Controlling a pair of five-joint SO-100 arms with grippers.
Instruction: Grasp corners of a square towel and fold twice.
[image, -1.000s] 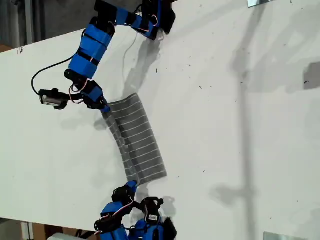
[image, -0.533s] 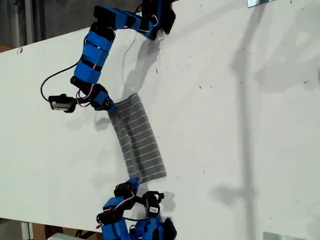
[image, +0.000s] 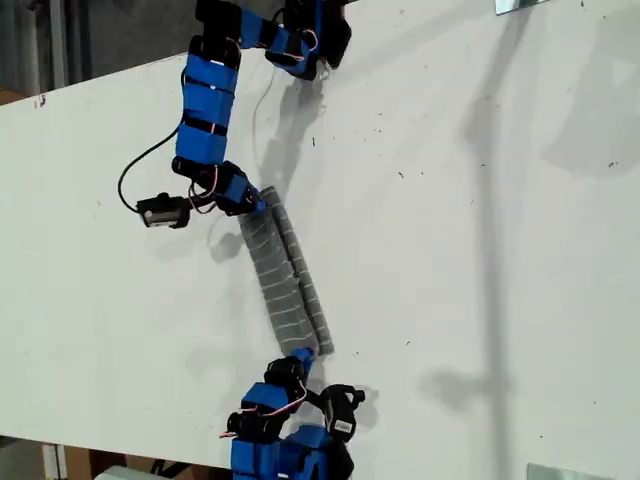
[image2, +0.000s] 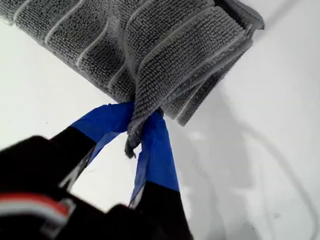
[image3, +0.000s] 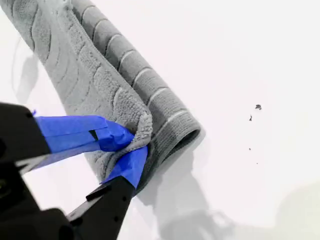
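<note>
— Gripper state, first unit?
— My first gripper (image2: 145, 117) is pinched on a corner (image2: 131, 146) of the towel (image2: 165, 55). Both blue-taped jaws press the cloth between them, and the corner's tip pokes out behind the jaws. Several layers lie stacked at that end.

— Second unit?
— My second gripper (image3: 137, 145) is clamped on another corner (image3: 142, 125). Beside it, the towel (image3: 100, 75) is doubled over into a rounded fold.

— Towel position?
— It rests on the white table (image: 480, 250) as a long, narrow strip (image: 285, 275), left of centre in the exterior view. It runs between the two arms, one at the far edge and one at the near edge, each arm meeting one end of the strip.

— Surface condition?
— Small dark specks (image3: 257, 107) mark the table near the second unit.
</note>
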